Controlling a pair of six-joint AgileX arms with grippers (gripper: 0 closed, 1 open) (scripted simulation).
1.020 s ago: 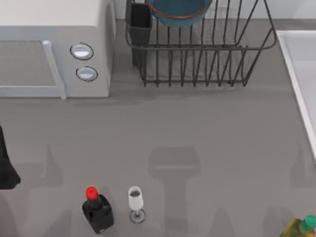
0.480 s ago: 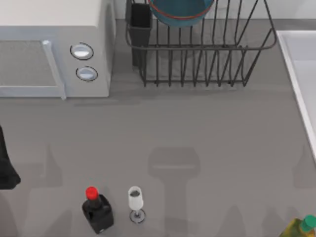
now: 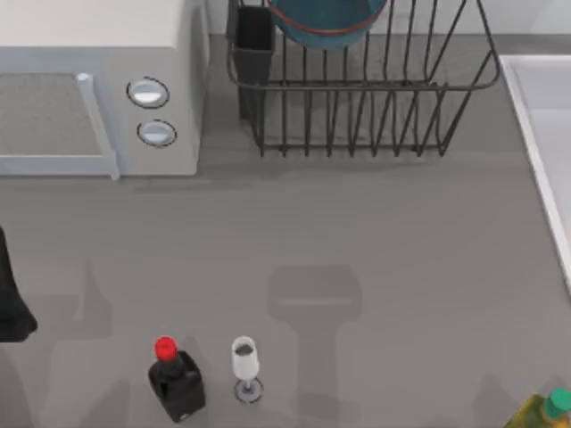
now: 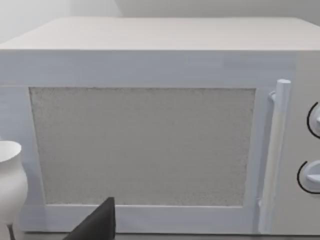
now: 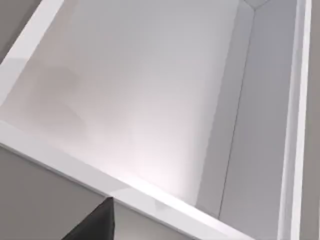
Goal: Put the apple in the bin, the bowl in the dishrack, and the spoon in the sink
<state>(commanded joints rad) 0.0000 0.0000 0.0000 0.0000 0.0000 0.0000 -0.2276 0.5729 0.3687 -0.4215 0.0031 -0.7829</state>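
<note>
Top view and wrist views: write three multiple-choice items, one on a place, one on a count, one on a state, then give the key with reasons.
1. Where is the bowl?
A. in the dishrack
B. on the microwave
C. beside the glass

2. How many round knobs does the microwave show in the top view?
A. one
B. two
C. four

3. How is the microwave door in the left wrist view?
A. wide open
B. missing
C. shut

Key: 1 A, the blue bowl sits among the rack's upright bars. 2 B, two knobs lie one below the other by the handle. 3 C, the door lies flush with the front, its handle upright.
</note>
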